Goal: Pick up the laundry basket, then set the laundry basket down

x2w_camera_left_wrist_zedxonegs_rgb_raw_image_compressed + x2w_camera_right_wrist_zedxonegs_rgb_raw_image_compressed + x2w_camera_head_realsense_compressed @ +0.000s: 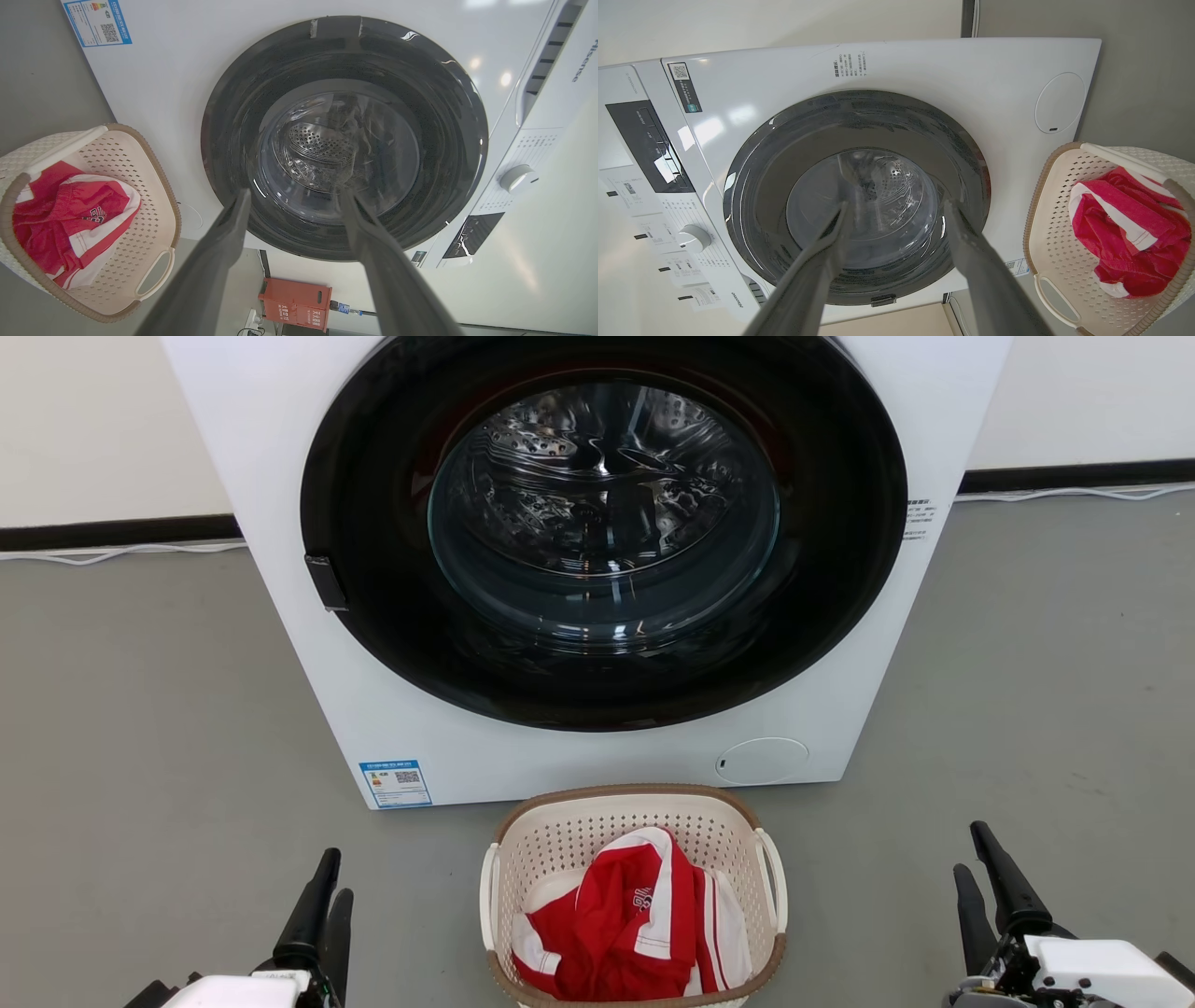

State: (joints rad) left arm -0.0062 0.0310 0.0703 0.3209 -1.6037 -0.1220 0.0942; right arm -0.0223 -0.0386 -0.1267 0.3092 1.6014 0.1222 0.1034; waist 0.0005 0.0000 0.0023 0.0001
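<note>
Left gripper point(336, 875) and right gripper point(969, 849), jaws wide and empty, flank the laundry basket point(616, 791) (red-and-white garment point(616, 933) inside) before the washing machine point(308, 691).

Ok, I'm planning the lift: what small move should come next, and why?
Probably swing the left tool and right tool inward to the laundry basket's white loop handles: both stand open, out to its sides, touching nothing, and it rests on the floor.

Cream laundry basket point(560, 845), brown rim point(625, 790), red-and-white garment point(625, 924), perhaps striped, white washing machine point(579, 761)
</note>
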